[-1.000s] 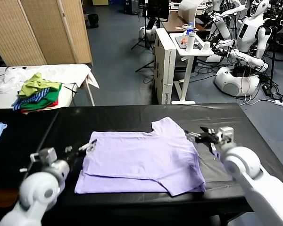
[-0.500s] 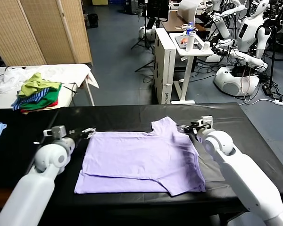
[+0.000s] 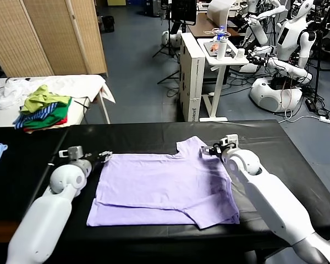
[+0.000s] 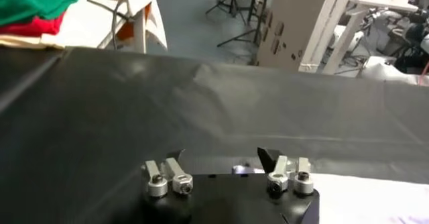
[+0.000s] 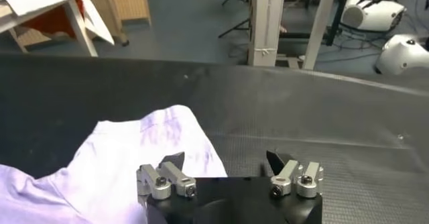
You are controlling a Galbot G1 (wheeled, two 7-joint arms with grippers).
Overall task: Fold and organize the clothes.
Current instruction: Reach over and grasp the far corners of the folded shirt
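Your lavender T-shirt (image 3: 165, 184) lies flat in the middle of the black tabletop (image 3: 297, 165), already folded partly over on itself. Its long side runs from the left edge toward the right edge, and one sleeve sticks out toward the far edge.

Your left gripper (image 3: 102, 156) sits at the shirt's far left corner, with the cloth just to its right. In the left wrist view the left gripper (image 4: 222, 157) has its fingers spread wide, holding nothing, and only a pale strip of shirt shows beside them.

Your right gripper (image 3: 209, 150) sits at the far right corner, right by the sleeve. In the right wrist view the right gripper (image 5: 226, 159) is also wide and holding nothing, with the T-shirt (image 5: 134, 151) off to one side of the fingers.

Each arm is close to its own corner. I think you next pinch both far corners.
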